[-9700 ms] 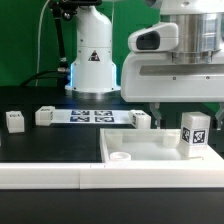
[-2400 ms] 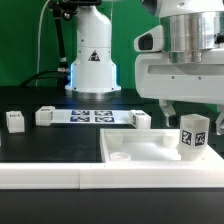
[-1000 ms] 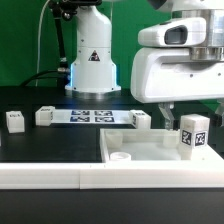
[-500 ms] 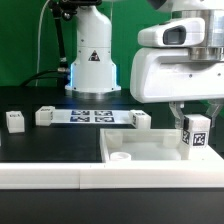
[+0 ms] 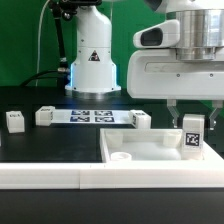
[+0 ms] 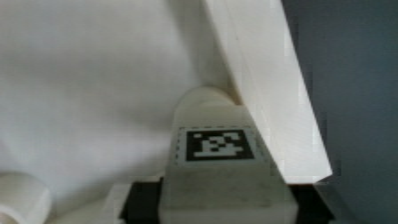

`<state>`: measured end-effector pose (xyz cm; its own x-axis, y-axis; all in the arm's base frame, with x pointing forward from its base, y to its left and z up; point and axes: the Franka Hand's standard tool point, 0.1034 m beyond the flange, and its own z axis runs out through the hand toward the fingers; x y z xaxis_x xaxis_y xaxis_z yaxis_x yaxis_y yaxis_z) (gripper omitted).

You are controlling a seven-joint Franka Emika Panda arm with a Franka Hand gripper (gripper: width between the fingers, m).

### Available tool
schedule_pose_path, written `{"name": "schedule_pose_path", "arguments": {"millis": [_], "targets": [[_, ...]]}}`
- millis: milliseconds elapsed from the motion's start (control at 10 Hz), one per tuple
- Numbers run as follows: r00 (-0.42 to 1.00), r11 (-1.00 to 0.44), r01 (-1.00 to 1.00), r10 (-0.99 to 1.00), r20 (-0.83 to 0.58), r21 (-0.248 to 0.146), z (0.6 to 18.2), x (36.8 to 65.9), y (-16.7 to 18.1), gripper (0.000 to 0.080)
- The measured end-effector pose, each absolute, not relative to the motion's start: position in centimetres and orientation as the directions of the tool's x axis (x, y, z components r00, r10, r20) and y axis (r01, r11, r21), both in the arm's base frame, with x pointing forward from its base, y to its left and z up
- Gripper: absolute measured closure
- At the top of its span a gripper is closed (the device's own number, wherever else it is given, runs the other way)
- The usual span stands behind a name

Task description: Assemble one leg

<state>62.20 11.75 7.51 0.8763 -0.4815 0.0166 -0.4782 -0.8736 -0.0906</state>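
The leg (image 5: pixel 192 136) is a small white post with a black-and-white tag. It stands upright at the right corner of the flat white panel (image 5: pixel 150 147) in the exterior view. My gripper (image 5: pixel 192 122) comes down from above and is shut on the leg's upper part, one finger on each side. In the wrist view the leg (image 6: pixel 219 150) runs down between the dark pads (image 6: pixel 144 202), which press its sides, and my gripper (image 6: pixel 219 206) holds it against the white panel (image 6: pixel 89 90).
An open round socket (image 5: pixel 121 157) sits at the panel's near left corner. Three more small white posts (image 5: pixel 14 121) (image 5: pixel 45 115) (image 5: pixel 142 119) lie beside the marker board (image 5: pixel 90 115). A long white bar (image 5: pixel 50 176) runs along the front. The robot base (image 5: pixel 92 60) stands behind.
My gripper has turned with the leg in it. The leg's tag, tilted before, now faces the exterior camera squarely.
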Motion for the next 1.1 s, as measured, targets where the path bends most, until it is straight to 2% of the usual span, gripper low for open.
{"name": "schedule_pose_path", "arguments": {"millis": [100, 400, 700, 900, 1000, 1100], "targets": [[0.846, -0.843, -0.53, -0.533, 0.013, -0.091, 7.51, 62.19, 11.78, 0.0508], [0.612, -0.607, -0.789, -0.791, -0.018, -0.095, 7.47, 62.14, 11.89, 0.0508], [0.407, -0.401, -0.912, -0.911, -0.063, -0.089, 7.45, 62.1, 12.04, 0.0508], [0.348, -0.341, -0.936, -0.934, -0.077, -0.088, 7.44, 62.08, 12.1, 0.0502], [0.378, -0.371, -0.924, -0.923, -0.074, -0.09, 7.43, 62.08, 12.1, 0.0502], [0.464, -0.458, -0.884, -0.883, -0.065, -0.097, 7.43, 62.11, 11.94, 0.0289]]}}
